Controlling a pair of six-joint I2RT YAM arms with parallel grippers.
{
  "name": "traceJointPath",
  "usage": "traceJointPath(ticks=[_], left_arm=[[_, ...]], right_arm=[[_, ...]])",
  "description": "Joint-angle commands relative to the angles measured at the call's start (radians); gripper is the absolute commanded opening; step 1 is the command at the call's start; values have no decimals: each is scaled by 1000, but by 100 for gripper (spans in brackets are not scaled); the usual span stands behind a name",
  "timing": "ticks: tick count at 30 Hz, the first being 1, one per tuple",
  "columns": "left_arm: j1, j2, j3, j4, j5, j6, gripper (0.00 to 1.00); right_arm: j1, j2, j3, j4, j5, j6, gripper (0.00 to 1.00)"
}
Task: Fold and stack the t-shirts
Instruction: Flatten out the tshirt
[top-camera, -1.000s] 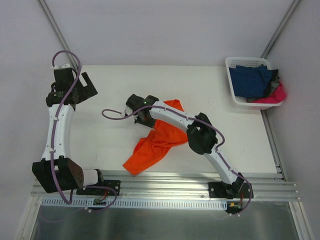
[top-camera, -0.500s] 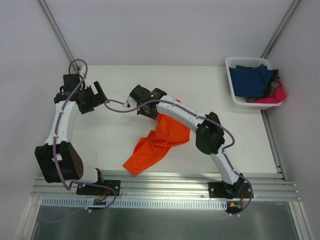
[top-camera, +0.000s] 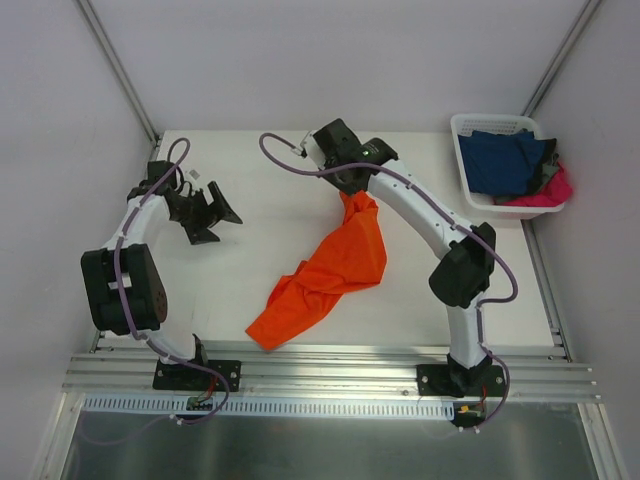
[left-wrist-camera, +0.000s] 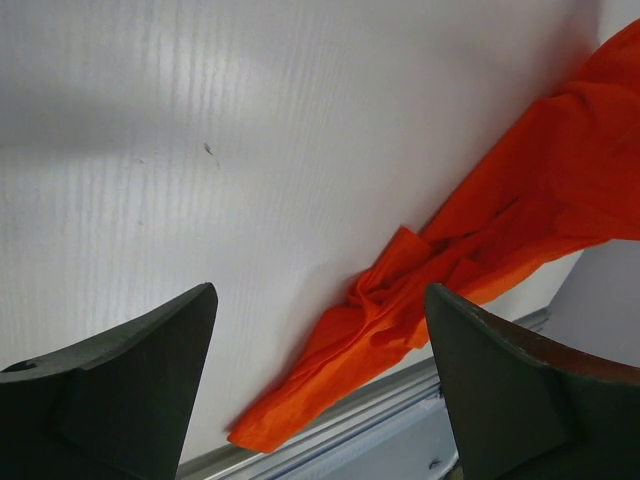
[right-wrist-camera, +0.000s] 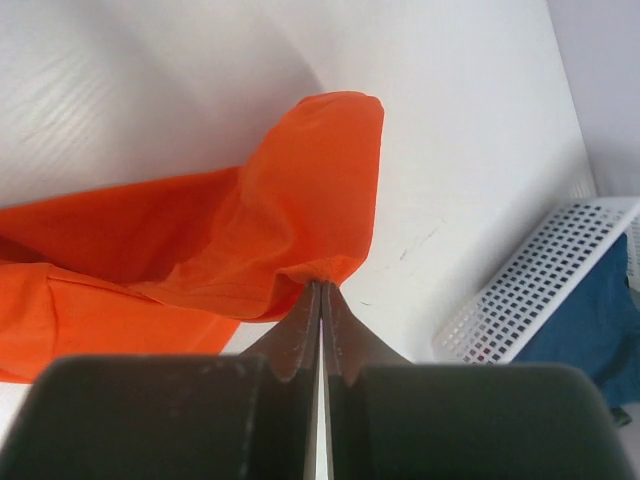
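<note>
The bright orange t-shirt (top-camera: 335, 265) hangs stretched from my right gripper (top-camera: 347, 188) down to the table's front edge, its lower end bunched on the table. The right gripper (right-wrist-camera: 320, 284) is shut on an edge of the orange shirt (right-wrist-camera: 290, 200), lifted above the table. My left gripper (top-camera: 222, 215) is open and empty at the left of the table, well apart from the shirt; its view shows the shirt's lower end (left-wrist-camera: 420, 300) between the wide-spread fingers (left-wrist-camera: 130, 380). A navy blue shirt (top-camera: 505, 160) and a hot pink shirt (top-camera: 550, 190) lie in the basket.
The white slotted basket (top-camera: 465, 165) stands at the back right corner; its wall also shows in the right wrist view (right-wrist-camera: 540, 290). A metal rail (top-camera: 330, 355) runs along the table's front edge. Grey walls enclose the table at the back and sides.
My right gripper has carried the orange shirt's edge up and toward the back, stretching the cloth. My left gripper has swung rightward and nearer, toward the table's middle.
</note>
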Motion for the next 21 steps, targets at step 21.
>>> traceJointPath(ticks=[21], left_arm=[[-194,224,167,25,135,-20,86]], right_arm=[[-57,-82,310,204,214,-70,1]])
